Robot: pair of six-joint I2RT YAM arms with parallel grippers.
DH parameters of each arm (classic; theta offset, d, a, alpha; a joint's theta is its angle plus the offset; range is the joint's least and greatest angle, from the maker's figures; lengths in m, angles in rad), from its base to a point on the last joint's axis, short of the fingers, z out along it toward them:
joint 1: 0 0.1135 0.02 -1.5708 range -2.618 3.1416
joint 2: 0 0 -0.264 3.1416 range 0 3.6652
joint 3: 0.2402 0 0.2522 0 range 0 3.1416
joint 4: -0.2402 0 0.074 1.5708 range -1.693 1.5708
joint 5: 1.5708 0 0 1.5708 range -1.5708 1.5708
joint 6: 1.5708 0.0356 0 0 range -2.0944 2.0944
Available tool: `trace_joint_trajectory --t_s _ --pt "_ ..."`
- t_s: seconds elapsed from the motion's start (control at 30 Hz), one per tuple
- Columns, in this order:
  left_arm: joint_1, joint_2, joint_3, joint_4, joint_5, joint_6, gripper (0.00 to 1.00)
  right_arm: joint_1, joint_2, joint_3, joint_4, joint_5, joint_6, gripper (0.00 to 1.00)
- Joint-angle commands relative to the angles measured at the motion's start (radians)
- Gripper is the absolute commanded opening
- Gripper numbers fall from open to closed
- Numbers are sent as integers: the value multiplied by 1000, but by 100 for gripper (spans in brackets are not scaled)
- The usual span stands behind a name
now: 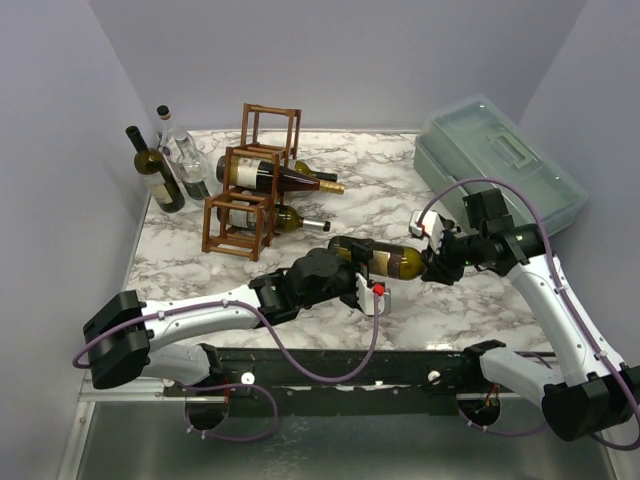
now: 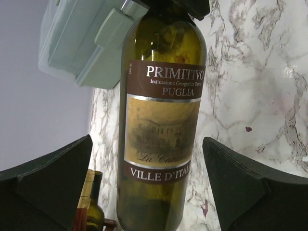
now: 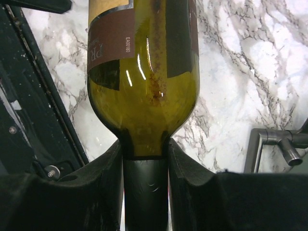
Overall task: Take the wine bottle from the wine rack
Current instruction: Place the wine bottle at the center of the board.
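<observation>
A dark green wine bottle (image 1: 392, 262) with a brown and gold label hangs level above the marble table, away from the wine rack (image 1: 228, 212). My right gripper (image 1: 432, 262) is shut on its neck; in the right wrist view the fingers (image 3: 103, 178) press both sides of the black foil below the bottle's shoulder (image 3: 144, 86). My left gripper (image 1: 352, 275) is open at the bottle's base end. In the left wrist view its fingers (image 2: 53, 183) stand wide on either side of the bottle (image 2: 161, 125) with gaps showing. Three more bottles (image 1: 285, 180) lie in the reddish-brown rack.
Two upright bottles (image 1: 158, 172) stand at the back left beside the rack. A pale green lidded toolbox (image 1: 500, 160) sits at the back right. A grey metal pipe frame (image 3: 274, 142) shows at the right of the right wrist view. A black rail (image 1: 350, 372) runs along the near edge.
</observation>
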Motion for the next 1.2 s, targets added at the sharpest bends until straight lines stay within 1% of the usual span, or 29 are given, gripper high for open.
trace_joint_trajectory --t_s 0.0,0.2,0.47,0.77,1.0,1.07,1.17 --pt "-5 56 40 58 21 25 98 -3 5 41 4 -105 -21 0" --pt "2 108 56 65 105 -14 99 -3 21 44 -3 -114 -24 0" --pt "50 146 86 66 225 -71 98 -3 46 60 -29 -128 -39 0" --pt "77 188 94 65 290 -89 98 -3 71 82 -53 -157 -48 0" --pt "85 232 106 65 266 -80 98 -2 90 90 -67 -168 -55 0" --pt "85 242 111 63 252 -74 95 -4 93 88 -69 -167 -56 0" --pt "85 252 114 61 234 -69 88 -2 95 83 -65 -164 -54 0"
